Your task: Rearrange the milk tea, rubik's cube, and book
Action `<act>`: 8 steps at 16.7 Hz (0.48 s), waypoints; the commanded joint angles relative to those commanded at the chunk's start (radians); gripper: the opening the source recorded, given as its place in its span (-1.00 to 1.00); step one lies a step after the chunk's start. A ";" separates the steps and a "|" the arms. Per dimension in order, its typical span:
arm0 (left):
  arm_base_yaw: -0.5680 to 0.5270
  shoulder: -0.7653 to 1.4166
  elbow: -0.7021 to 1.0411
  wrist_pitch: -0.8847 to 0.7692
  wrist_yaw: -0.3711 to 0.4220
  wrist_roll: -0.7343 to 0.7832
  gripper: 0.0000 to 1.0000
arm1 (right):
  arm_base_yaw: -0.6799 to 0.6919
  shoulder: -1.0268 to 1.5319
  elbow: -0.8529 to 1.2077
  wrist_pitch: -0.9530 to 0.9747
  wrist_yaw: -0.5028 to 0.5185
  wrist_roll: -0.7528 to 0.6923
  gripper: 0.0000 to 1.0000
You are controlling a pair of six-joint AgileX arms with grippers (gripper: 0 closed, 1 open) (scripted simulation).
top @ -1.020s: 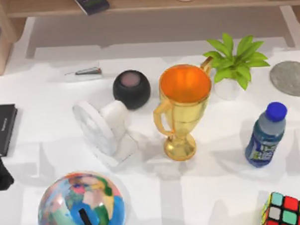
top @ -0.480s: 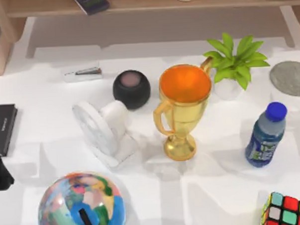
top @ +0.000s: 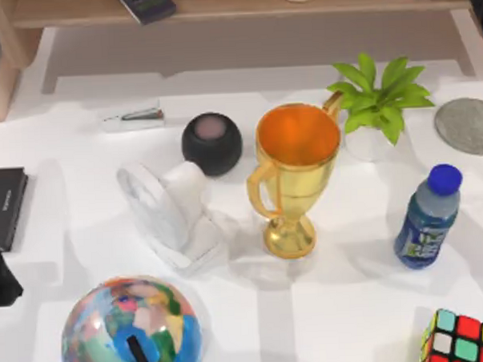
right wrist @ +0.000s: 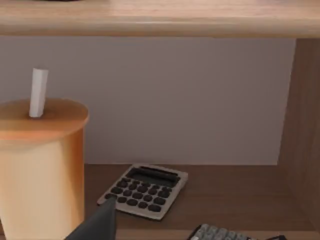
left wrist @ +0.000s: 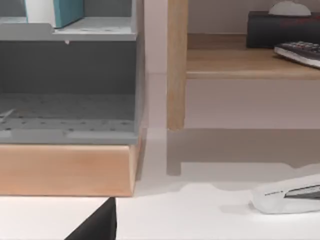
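The tall cream-beige milk tea cup (right wrist: 40, 165) with its white straw stands on the wooden shelf close before the right gripper (right wrist: 97, 222), beside a grey calculator (right wrist: 145, 191); I cannot tell how its jaws stand. The multicoloured rubik's cube (top: 462, 337) sits at the table's near right corner. The teal-blue book (left wrist: 60, 11) stands in the grey rack, well apart from the left gripper (left wrist: 95, 225), jaws likewise untellable.

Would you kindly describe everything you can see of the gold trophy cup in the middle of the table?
The trophy cup stands upright on the white table, near its middle in the top view. It looks like shiny gold metal, with an orange inside to its wide round bowl, two curved handles, a narrow stem and a round foot. Nothing touches it; the white fan is at its left, the potted plant behind it at the right.
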 joint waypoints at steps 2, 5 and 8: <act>0.000 0.000 0.000 0.000 0.000 0.000 1.00 | 0.052 0.193 0.120 0.059 0.057 0.001 1.00; 0.000 0.000 0.000 0.000 0.000 0.000 1.00 | 0.116 0.423 0.267 0.131 0.128 0.003 1.00; 0.000 0.000 0.000 0.000 0.000 0.000 1.00 | 0.156 0.562 0.361 0.178 0.174 0.004 1.00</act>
